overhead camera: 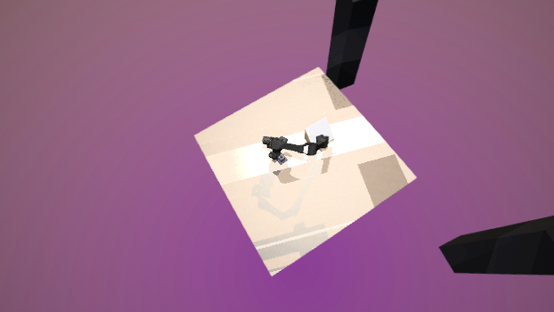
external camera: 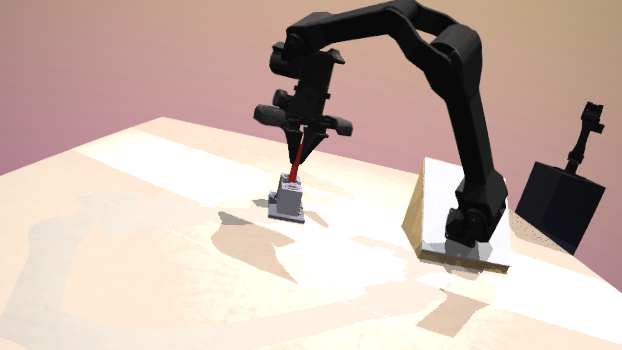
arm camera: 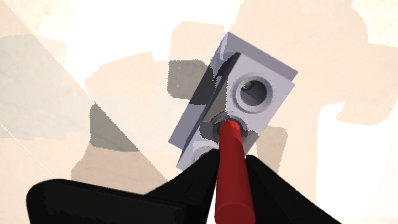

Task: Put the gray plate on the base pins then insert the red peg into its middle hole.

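From the top view, the black arm reaches from its white mounting block, which sits toward the far right edge of the pale counter, inward to the counter's middle, where the small gray plate shows only as a speck beneath the gripper; the counter is a glossy cream square with brighter bands and tan patches, set on a purple floor, with two dark posts standing off its far and right corners. In the exterior view the gripper points straight down with its jaws clenched on the red peg, a slim, bright red rod held well below its upper end, its lower tip meeting the top of the gray plate. The plate sits level on the darker gray base near the counter's middle, well apart from the white block. A dark box with a small stand rises beyond the right edge against a pink-tan backdrop. In the wrist view the red peg runs between the black fingers and its tip enters the middle hole of the plate, with another round hole open beside it.
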Robot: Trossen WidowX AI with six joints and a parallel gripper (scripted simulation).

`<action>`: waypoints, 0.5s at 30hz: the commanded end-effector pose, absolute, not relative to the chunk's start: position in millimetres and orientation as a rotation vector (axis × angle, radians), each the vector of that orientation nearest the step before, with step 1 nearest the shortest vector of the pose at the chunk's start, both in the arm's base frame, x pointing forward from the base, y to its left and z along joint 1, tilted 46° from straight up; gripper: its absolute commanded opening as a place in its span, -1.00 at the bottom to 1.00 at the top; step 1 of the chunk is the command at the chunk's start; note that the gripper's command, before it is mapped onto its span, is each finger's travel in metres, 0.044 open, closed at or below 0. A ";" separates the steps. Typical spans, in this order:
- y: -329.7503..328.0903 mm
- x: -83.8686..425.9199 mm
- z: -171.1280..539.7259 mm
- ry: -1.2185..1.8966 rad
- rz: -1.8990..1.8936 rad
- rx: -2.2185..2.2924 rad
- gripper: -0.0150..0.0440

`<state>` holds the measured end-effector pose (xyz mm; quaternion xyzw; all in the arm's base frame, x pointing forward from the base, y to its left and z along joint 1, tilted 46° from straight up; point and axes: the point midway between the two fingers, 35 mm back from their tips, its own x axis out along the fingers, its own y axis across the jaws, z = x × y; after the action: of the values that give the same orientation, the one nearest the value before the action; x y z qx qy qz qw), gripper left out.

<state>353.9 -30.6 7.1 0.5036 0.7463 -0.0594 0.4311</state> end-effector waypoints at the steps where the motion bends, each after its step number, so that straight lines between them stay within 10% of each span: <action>1: -30.6 353.9 7.2 1.861 -0.148 1.256 -0.14; 15: -31.9 354.0 8.4 1.858 -0.148 1.259 0.02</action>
<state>353.9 -30.5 7.1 0.5037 0.7463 -0.0593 0.4311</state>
